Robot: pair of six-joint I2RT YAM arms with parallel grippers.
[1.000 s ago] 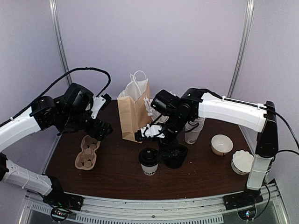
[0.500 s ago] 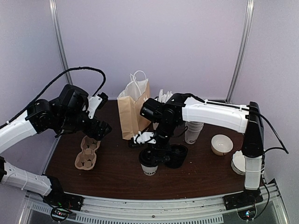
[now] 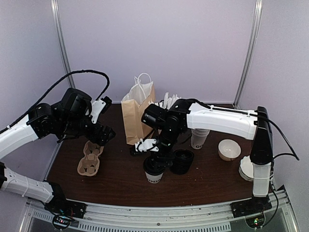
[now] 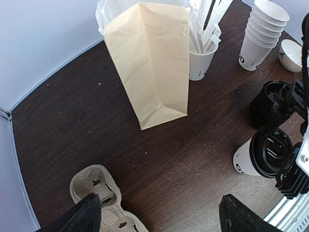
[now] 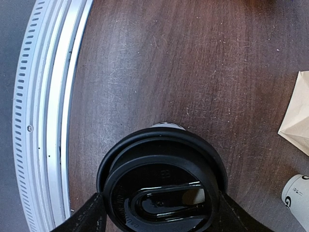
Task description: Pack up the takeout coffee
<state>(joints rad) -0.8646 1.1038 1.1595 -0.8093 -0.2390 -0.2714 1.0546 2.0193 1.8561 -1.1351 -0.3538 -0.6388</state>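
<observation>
Observing left gripper [image 3: 104,135] [image 4: 164,217] hovering over the left part of the table [image 3: 120,179], fingers spread wide, holding nothing. Noting cardboard cup carrier [image 3: 90,158] [image 4: 96,186] lying flat just below it. Recording brown paper bag [image 3: 137,116] [image 4: 149,63] standing upright at mid-table towards the back. Logging the takeout coffee [image 3: 153,177] [image 4: 263,154] [image 5: 161,183] standing upright on the table in front of the bag, near the front edge, black lid on. Seeing right gripper [image 3: 157,162] [image 5: 161,217] reaching down over it, one finger on each side of the lid; not managing to tell whether the fingers are pressing on the cup or only flanking it. Noting stack of black lids [image 3: 182,161] [image 4: 270,101] sitting just right of the coffee. Logging cup of white sticks [image 4: 200,58] beside the bag, stack of white cups [image 3: 199,137] [image 4: 258,34] further right, then white bowl [image 3: 229,149].
</observation>
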